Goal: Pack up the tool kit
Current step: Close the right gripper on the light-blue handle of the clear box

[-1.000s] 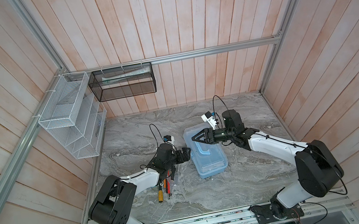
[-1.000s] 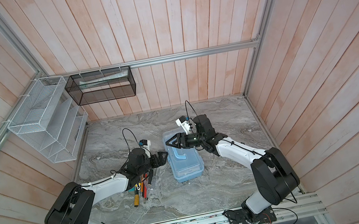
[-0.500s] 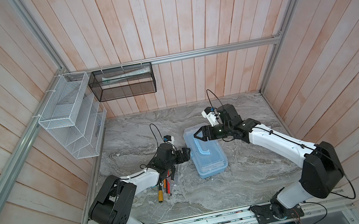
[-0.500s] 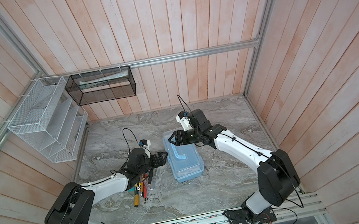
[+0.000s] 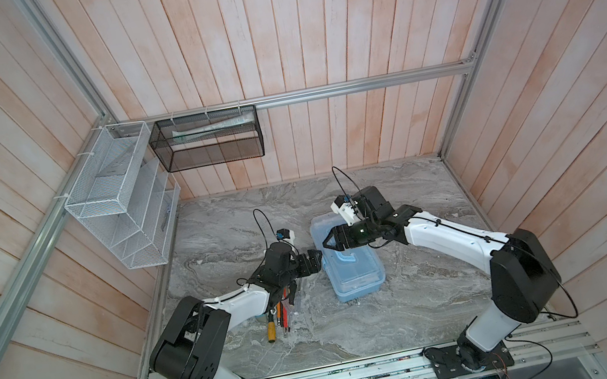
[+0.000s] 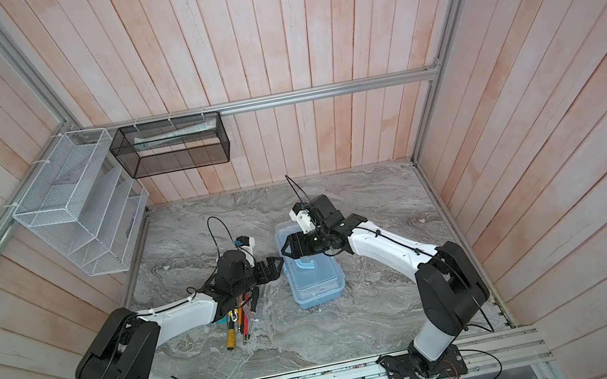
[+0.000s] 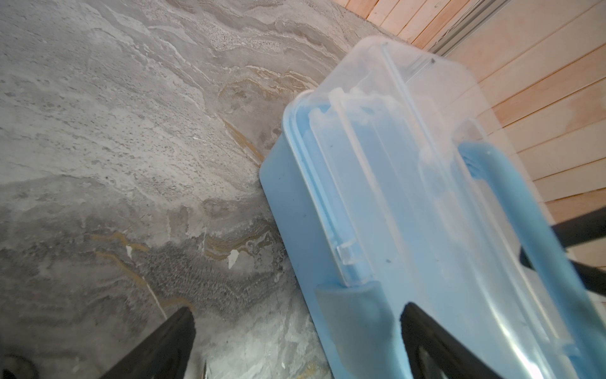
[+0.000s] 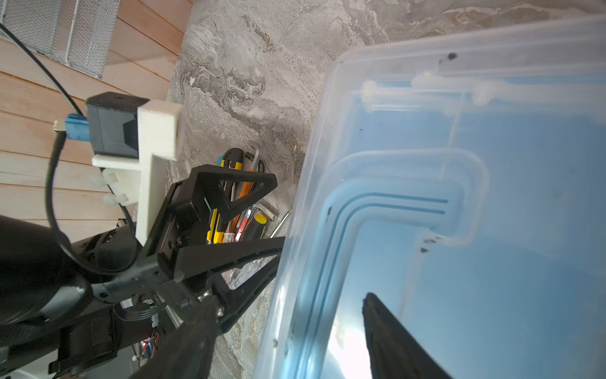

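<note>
Nearest, loose hand tools (image 5: 279, 318) lie on the marble table (image 5: 419, 305) by the left arm (image 5: 238, 307); beyond, the tool kit (image 5: 359, 293) sits mid-table, left gripper (image 5: 318, 260) wide open and empty at its edge, right gripper (image 5: 325, 244) part-open, empty, over its lid (image 5: 362, 268)

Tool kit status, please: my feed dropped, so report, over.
Both open: left gripper at tool kit's latch, right gripper over lid. Lid down. Loose tools on table beneath left arm.
</note>
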`<state>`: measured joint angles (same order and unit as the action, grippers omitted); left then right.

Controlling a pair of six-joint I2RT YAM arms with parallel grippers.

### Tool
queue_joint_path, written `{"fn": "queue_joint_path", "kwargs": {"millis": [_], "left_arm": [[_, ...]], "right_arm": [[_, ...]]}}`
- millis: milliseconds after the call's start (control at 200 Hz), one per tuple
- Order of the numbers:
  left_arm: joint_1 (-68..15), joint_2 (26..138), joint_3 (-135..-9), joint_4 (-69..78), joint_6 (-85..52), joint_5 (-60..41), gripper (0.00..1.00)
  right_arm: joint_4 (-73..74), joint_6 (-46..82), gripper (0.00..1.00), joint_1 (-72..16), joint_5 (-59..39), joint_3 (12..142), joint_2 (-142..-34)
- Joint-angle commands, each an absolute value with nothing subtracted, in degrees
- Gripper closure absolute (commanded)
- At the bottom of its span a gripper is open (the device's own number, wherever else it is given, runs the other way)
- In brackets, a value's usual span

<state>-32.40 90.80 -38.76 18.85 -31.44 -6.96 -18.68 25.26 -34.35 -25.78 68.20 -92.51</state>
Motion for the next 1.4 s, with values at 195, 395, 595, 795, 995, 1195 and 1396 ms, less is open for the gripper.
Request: {"fn": "queue_joint_path", "kwargs": {"millis": [195,395,595,795,995,1195,1396], "left_arm": [[-32.52,90.79,-38.46,19.7,-30.26,-6.09,0.0],[-32.52,90.9,-38.59,19.3,-30.32,-6.06,0.0],[-32.52,91.32,-38.36,20.46,-31.19,-6.11,0.0],[-32.52,90.96,-36.93,22.23,-32.15,-5.0,0.0],[-32.52,90.84,-36.83,21.72,-32.43,-5.23,0.0],[-32.52,89.93,-36.48,20.96,-32.28,-4.88,0.0],[-32.52,89.68,-36.38,20.05,-31.92,-4.57,0.0]], "right_arm": [[-13.1,27.23,0.3,-34.46,-32.33,67.63,-95.44],[-5.69,31.36,0.31,-32.54,-41.48,64.79,-93.39],[8.1,39.95,0.34,-27.56,-50.33,57.43,-89.4],[10.72,40.92,0.42,-24.7,-52.88,55.03,-86.24],[-8.08,31.17,0.42,-25.23,-39.85,60.55,-85.71],[-34.84,18.27,0.41,-36.08,-5.23,77.23,-90.9],[-41.93,17.76,0.42,-41.51,5.93,83.31,-95.22]]}}
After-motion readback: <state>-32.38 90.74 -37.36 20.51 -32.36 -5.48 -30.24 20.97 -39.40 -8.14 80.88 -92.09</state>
